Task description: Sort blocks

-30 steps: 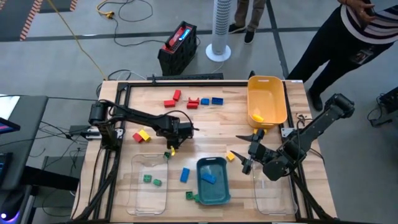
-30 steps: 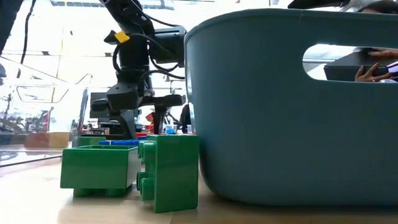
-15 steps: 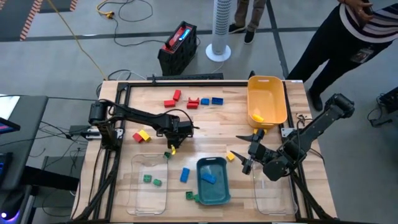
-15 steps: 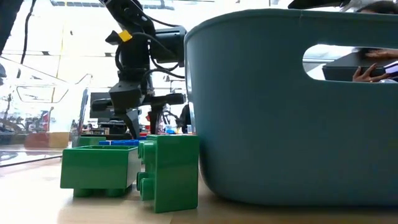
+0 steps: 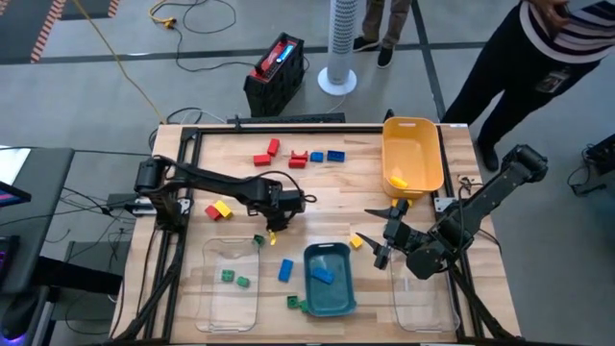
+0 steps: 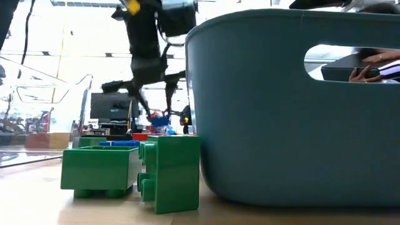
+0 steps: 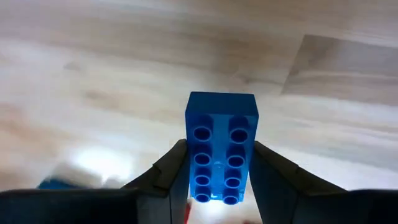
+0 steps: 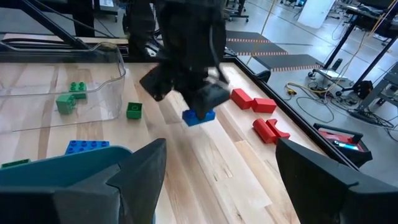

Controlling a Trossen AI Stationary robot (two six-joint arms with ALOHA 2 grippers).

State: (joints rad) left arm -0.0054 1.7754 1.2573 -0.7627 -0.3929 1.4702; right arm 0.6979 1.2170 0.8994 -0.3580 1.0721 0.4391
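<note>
My left gripper hangs over the middle of the table, shut on a blue block, which also shows in the right wrist view. My right gripper stands open right of the teal bin, with a yellow block lying on the table beside it. Other blocks lie on the wood: red ones and blue ones at the far side, a red and yellow pair at the left, a green one and a blue one nearer. My left gripper pinches the blue block by its two long sides between its two fingers, at the end nearest the wrist. The fingers slant down from above and lie along the block. The block sticks out past the fingertips, studs toward the wrist camera, lifted clear of the table.
A yellow bin at the far right holds a yellow block. The teal bin holds a blue block. A clear bin at the near left holds green blocks; another clear bin is at the near right. People stand beyond the far edge.
My left gripper has shut on the blue block, then risen from the table, carrying the block up with it and rolling somewhat about its own pointing line. It has also shifted a little toward the table's right edge.
</note>
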